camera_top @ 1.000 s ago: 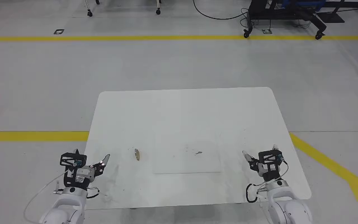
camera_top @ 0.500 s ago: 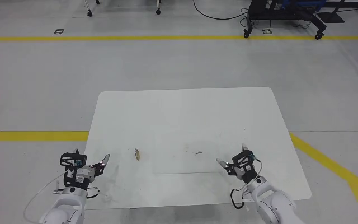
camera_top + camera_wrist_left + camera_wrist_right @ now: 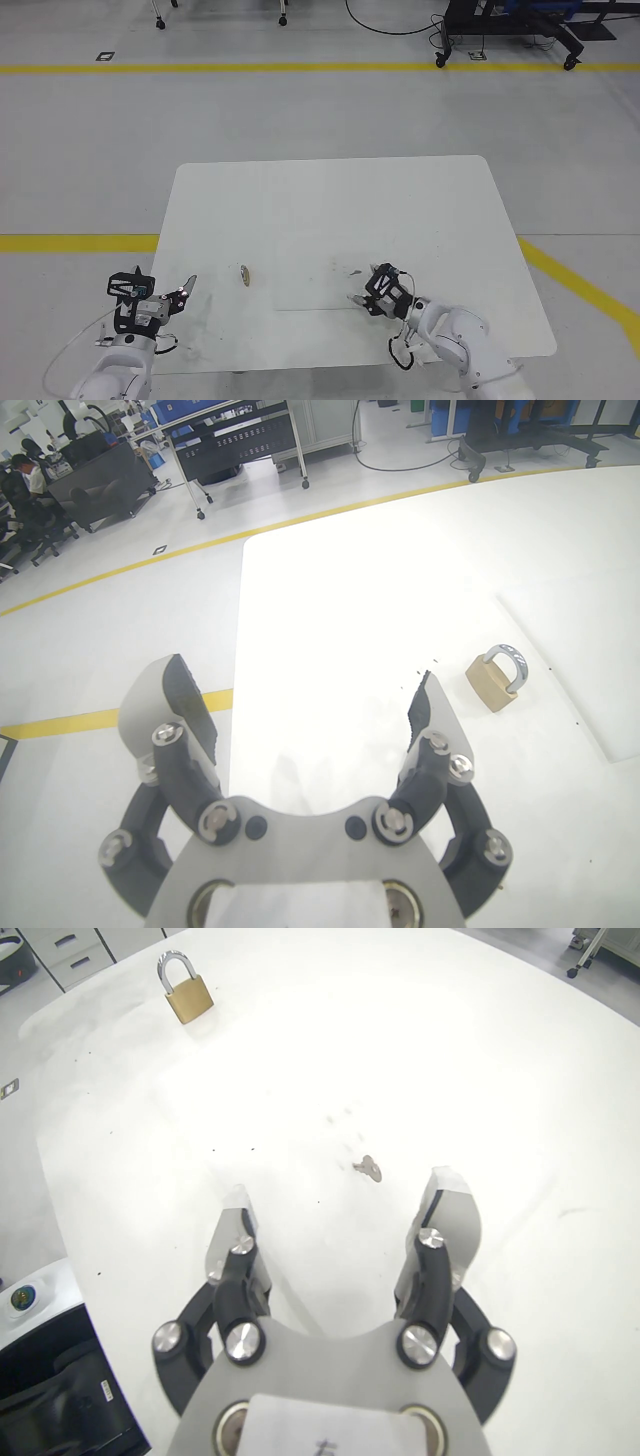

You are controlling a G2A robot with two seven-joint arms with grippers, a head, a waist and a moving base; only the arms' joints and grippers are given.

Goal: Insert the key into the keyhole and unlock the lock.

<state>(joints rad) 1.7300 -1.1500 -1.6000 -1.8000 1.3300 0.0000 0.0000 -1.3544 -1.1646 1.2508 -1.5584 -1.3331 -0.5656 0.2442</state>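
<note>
A small brass padlock (image 3: 244,276) with a silver shackle lies on the white table (image 3: 330,210), left of centre; it also shows as the padlock (image 3: 495,682) and the padlock (image 3: 185,995). A small silver key (image 3: 354,272) lies flat near the table's middle, seen close as the key (image 3: 369,1168). My right gripper (image 3: 368,297) is open just in front of the key, which lies a little beyond its fingertips; in its wrist view the right gripper (image 3: 345,1193) holds nothing. My left gripper (image 3: 172,290) is open at the table's front left corner, and the left gripper (image 3: 305,695) holds nothing, the padlock off to one side.
A thin white mat (image 3: 335,280) lies under the key area. Yellow floor lines (image 3: 80,243) run beside the table. Wheeled carts and equipment (image 3: 510,25) stand far behind on the floor. The table's rear half has free room.
My right arm has swung from the table's front right corner leftward toward the key, and its gripper has begun to close. The left arm, padlock and key have not moved.
</note>
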